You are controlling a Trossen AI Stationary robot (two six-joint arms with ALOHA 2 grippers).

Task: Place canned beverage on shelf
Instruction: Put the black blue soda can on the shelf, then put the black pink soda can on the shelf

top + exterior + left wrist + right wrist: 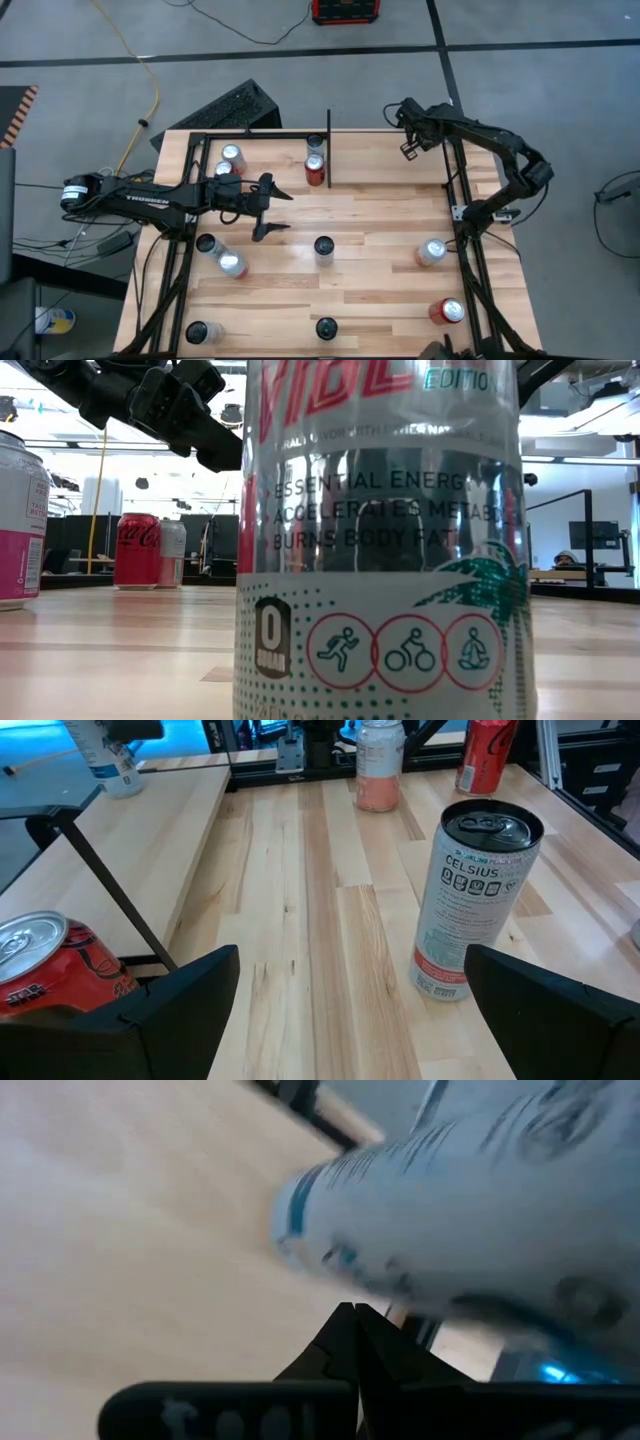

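We are seeing the left gripper (268,207) hovering with jaws spread wide and empty over the light wooden plank surface (380,290), pointing at a tall silver Celsius can with a black top (472,900), standing upright just ahead of the fingers. No can is being held, so this placement is looking nearly done: the can already stands on the shelf. Standing on the table left of the black-railed wooden shelf (380,160) at the far edge are a red cola can (315,170) and a dark-topped can just behind it, beside the short black divider bar (328,150), and on the shelf is a silver can (232,155). The right gripper (409,146) is moving with jaws pressed together, empty, over the shelf's far right corner. Several more smooth, glossy metal cylinders are sitting scattered on the matte, grained planks.
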